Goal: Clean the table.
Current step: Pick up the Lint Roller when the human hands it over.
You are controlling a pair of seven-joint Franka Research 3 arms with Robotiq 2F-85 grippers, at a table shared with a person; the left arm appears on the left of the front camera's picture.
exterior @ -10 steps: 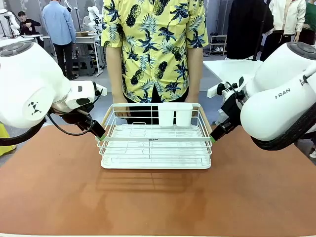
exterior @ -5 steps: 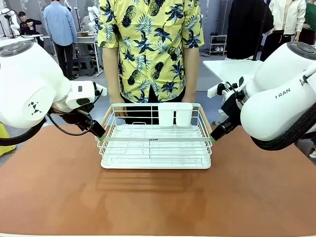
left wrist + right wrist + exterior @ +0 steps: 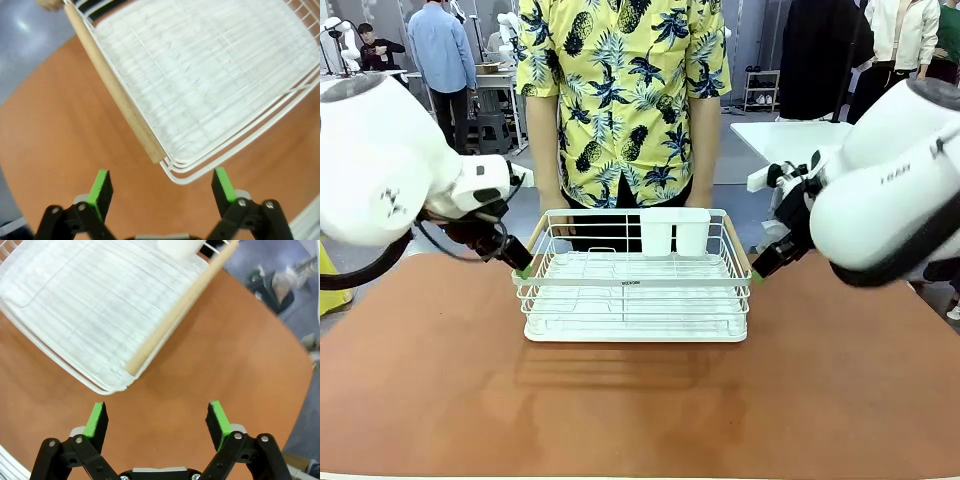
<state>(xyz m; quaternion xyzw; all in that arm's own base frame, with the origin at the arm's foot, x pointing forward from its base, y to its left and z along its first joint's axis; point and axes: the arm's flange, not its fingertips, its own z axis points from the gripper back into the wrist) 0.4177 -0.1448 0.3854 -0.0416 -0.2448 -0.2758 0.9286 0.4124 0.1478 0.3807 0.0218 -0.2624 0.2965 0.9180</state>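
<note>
A moment ago my left jaws and right jaws sat at the two near corners of the dish rack [image 3: 635, 300]. Now both have drawn back and slightly up, and they stand wide apart with nothing between them. In each wrist view the green pads [image 3: 100, 187] flank bare desk [image 3: 640, 410], with the rack's rounded corner just beyond them and not touching. I take it I have let go.

The rack sits flat at centre frame in the front view, on the desk's far half, so the desk is not cleared yet. The person [image 3: 620, 100] at the top of frame stands right behind it, arms down towards its far rim. I'd guess carrying it off falls to them, though I can't tell whether their hands touch it.

The desk is matte reddish-brown, flat and smooth, with a rounded edge. The rack is thin white wire with rounded corners over a ribbed white tray. It has a pale wooden bar [image 3: 115, 90] along each short side and a white plastic cup [image 3: 675, 232] hung at its far rim.
</note>
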